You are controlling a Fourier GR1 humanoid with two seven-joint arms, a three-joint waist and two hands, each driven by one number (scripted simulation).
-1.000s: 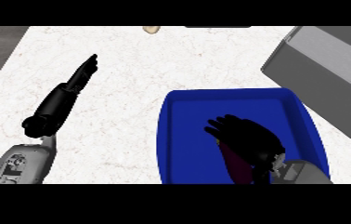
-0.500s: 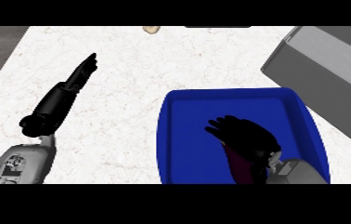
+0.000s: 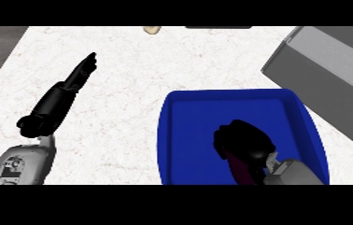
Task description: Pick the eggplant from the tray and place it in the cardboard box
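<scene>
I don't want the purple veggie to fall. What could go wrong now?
The right hand is curled over the eggplant inside the blue tray, hiding most of it, so it might slip. The box sits beyond the tray's far right rim, so the eggplant could bump that rim on the way.

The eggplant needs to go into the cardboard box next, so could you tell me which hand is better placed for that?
The right hand: it is curled over the eggplant in the blue tray, with the box on its side. The left hand rests open, far across the counter.
</scene>
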